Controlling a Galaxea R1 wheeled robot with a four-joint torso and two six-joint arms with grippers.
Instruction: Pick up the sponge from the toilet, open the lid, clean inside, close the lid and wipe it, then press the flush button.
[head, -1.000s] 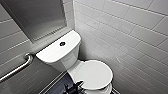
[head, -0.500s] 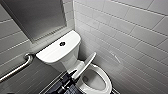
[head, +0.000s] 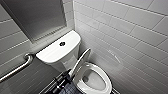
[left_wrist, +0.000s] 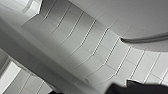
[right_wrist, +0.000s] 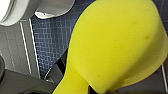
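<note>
Pickup done: sponge (right_wrist: 117, 45) clamped between jaws of right gripper (right_wrist: 87, 88). Opening under way: lid (head: 80, 62) half up, lower centre of head view, left gripper (head: 67, 74) at its edge, jaw state untellable. Remaining: cleaning inside, closing, wiping, flush button (head: 62, 44).

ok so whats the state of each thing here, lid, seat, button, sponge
lid: raised, standing tilted, not closed
seat ring: down
flush button: untouched, nothing on it
sponge: held, squeezed narrow at one end
</note>
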